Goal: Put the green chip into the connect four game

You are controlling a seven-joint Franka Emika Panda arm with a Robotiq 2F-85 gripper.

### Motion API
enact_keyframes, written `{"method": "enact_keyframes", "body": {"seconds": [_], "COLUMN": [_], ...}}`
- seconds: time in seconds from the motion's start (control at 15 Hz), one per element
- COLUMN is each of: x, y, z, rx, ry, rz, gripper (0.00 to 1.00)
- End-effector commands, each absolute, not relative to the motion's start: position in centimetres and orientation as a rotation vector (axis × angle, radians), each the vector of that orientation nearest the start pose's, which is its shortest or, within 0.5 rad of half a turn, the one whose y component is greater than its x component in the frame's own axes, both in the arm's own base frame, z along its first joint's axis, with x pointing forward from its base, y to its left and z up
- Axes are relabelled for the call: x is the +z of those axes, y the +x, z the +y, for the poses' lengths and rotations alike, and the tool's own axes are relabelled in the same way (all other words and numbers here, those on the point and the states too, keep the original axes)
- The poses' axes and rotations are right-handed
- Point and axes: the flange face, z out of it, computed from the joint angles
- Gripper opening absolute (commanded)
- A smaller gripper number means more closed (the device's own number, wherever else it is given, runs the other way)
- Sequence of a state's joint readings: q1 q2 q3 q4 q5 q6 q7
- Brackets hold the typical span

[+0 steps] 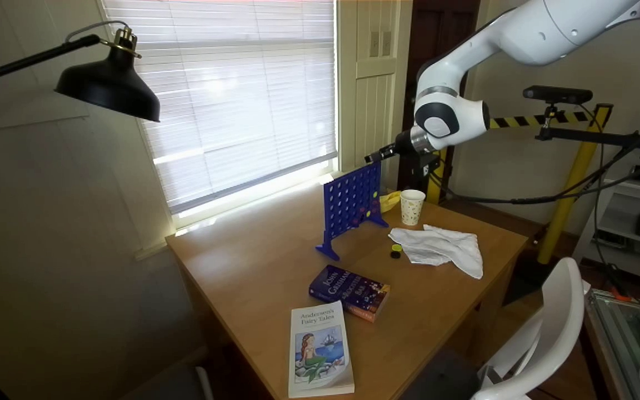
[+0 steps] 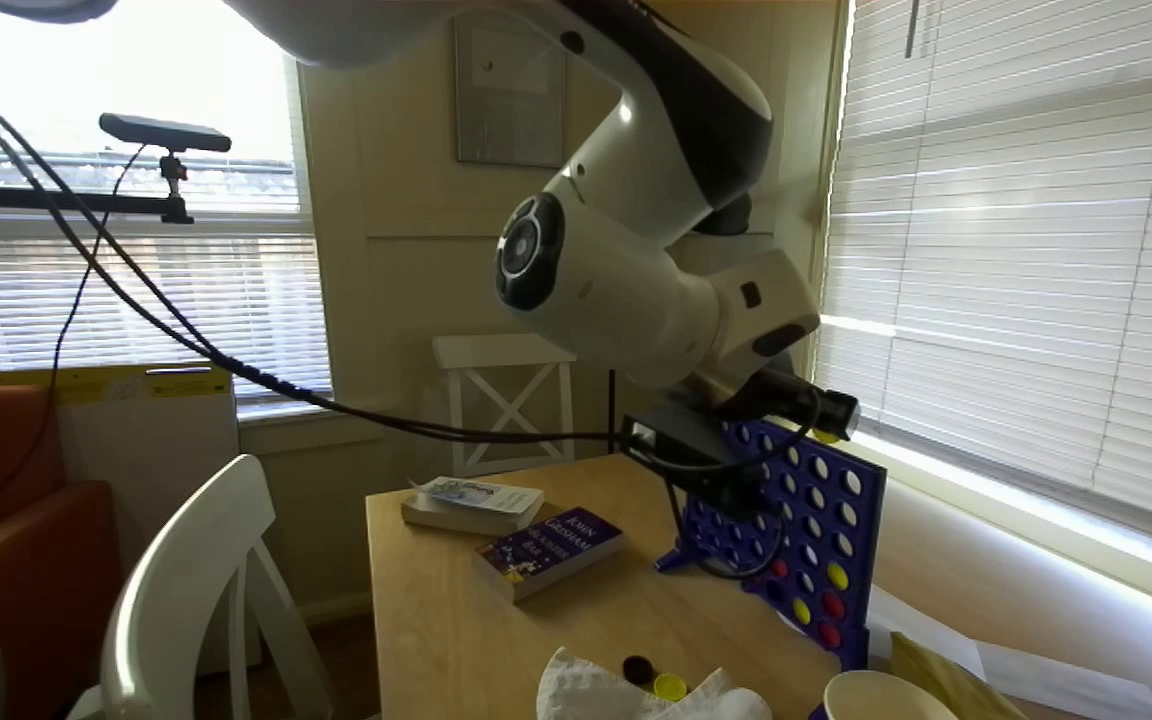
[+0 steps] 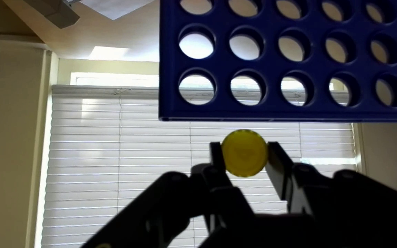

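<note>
In the wrist view, the chip point(image 3: 244, 153), yellow to my eye, sits near the centre of the frame, clamped by its rim in my claw point(image 3: 245, 152). The board point(image 3: 271, 67) fills the upper right; this view is upside down, so the chip, just below the board in the frame, is really above its top edge, not touching, roughly in line with the second column from the left. I should square the chip's face to the board, judge depth from both exterior views, lower slowly, and let go only once its rim is in the slot; otherwise it could tip off the edge. In an exterior view, the board stands mid-frame on a wooden table point(image 1: 259, 233). Lower centre: a purple book point(image 1: 348, 290) and a white book point(image 1: 321, 350). Right of centre: a cup point(image 1: 411, 207), a cloth point(image 1: 445, 247), spare chips point(image 1: 396, 248). Upper left: a black lamp point(image 1: 110, 86), then blinds point(image 1: 242, 100). Lower right: a white chair point(image 1: 567, 300)
</note>
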State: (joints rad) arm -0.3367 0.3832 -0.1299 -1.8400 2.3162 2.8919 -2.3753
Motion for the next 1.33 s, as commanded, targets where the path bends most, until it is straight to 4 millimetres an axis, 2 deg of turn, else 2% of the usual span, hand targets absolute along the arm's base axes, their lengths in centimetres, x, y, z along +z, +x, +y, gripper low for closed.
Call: {"method": "enact_keyframes", "body": {"seconds": [0.0,1.27], "x": [31.8,30.7], "y": [54.8,55.4], "z": [-31.9,-31.6], "rx": [-1.729,-1.727], "ry": [-2.792,-2.791], "rz": [0.384,0.384], "gripper": [0.11,0.11]}}
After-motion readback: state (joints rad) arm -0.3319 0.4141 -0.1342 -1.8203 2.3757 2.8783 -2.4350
